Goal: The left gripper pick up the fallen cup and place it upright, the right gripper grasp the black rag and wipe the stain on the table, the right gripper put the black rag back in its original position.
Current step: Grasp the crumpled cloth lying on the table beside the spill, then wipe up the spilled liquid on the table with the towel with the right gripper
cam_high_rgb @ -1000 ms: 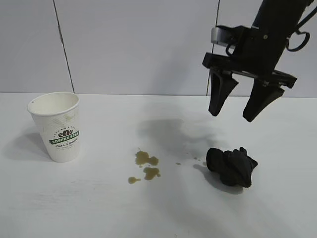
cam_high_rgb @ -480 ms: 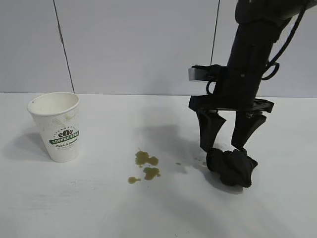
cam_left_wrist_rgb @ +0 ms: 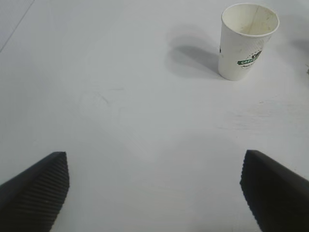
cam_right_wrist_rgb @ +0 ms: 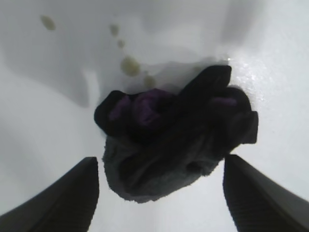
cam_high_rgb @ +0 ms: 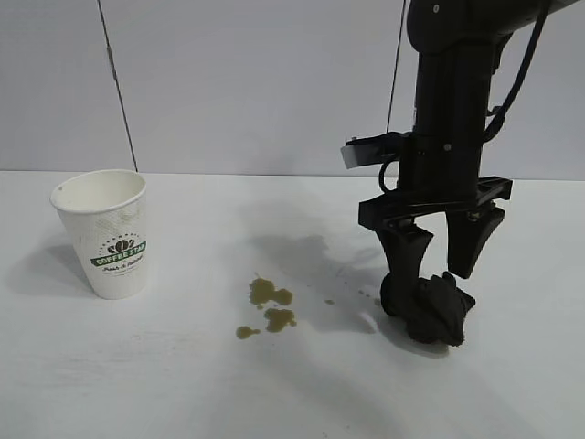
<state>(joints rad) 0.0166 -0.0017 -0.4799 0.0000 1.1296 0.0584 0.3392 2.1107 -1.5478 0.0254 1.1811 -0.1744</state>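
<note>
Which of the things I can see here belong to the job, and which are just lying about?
Part of the job:
- paper coffee cup, standing upright
- black rag
- olive-brown stain
- right pincer, open, straddling the rag
- left pincer, open, away from the cup
- white table

Just lying about:
- nothing on the table; only the grey wall panels behind

The right pincer (cam_high_rgb: 441, 272) hides the black rag's (cam_high_rgb: 430, 309) top; its arm runs off frame.
</note>
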